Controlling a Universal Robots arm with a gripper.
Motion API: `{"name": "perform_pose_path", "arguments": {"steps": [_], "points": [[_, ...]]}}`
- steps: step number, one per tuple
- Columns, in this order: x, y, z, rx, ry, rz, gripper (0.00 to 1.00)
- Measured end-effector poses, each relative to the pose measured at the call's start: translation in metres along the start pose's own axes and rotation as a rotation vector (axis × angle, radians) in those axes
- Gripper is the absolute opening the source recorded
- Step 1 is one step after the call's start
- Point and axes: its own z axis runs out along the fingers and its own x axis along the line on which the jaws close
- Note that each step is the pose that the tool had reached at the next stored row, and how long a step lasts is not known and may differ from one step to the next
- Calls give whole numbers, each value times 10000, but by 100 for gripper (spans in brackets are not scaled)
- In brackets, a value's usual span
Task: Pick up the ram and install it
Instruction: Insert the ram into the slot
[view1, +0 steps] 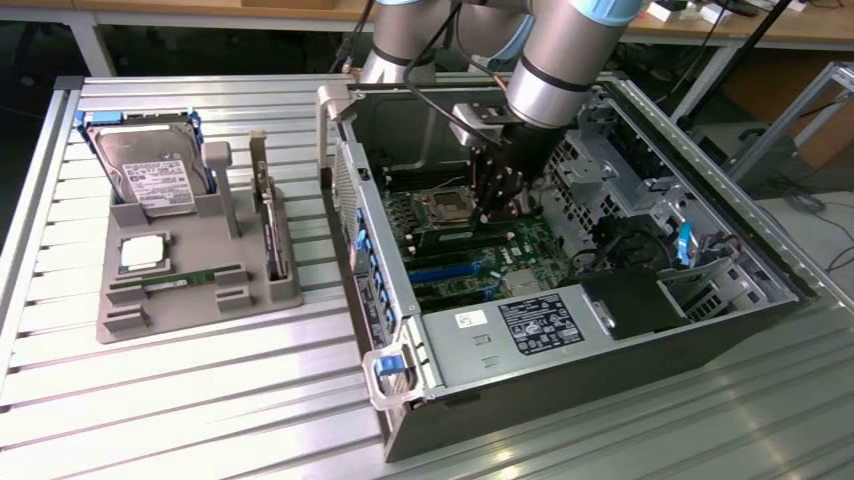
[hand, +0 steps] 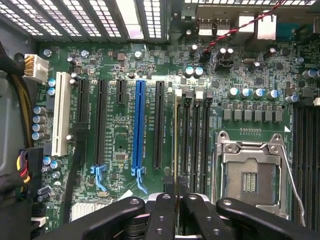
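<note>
- green motherboard (hand: 125, 145) lies on the floor of the open computer case (view1: 694, 330), which rests on its side on a ribbed metal table (view1: 200, 400).
- the robot arm (view1: 567, 60) reaches down into the case, and the gripper (view1: 505, 212) hangs low over the board, just beside the cpu socket (view1: 445, 208).
- in the wrist view the gripper (hand: 177, 197) has its two black fingers (hand: 164, 215) clenched almost together on the ram (hand: 175, 145).
- the ram is seen edge-on as a thin green-gold strip running away from the fingertips.
- the ram stands in line with the outermost memory slot, between the black expansion slot (hand: 159, 125) and the next memory slots (hand: 192, 140), which are bare.
- whether the ram is pressed home in its slot cannot be told.
- a blue expansion slot (hand: 139, 127) and a white one (hand: 61, 115) lie further along the board, and the silver frame of the cpu socket (hand: 250, 172) sits on the other side of the memory slots.
- on the exterior view's left, well apart from the case, a grey parts tray (view1: 254, 300) holds a hard drive (view1: 154, 175) with a white label and a square silver processor (view1: 143, 253).
- a thin green strip (view1: 180, 279) lies in a groove of the tray; what it is cannot be told.
</note>
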Motion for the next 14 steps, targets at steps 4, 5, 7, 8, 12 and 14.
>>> {"name": "perform_pose_path", "arguments": {"steps": [4,5,7,8,12,14], "points": [[-2,-6,50,0,-1,0,12],[-2,-6,54,-1,3,1,12],[-2,-15,62,0,0,1,12],[-2,-18,65,0,-1,0,12],[-16,-28,88,-1,-9,60,12],[-37,-29,95,-5,-12,119,12]]}}
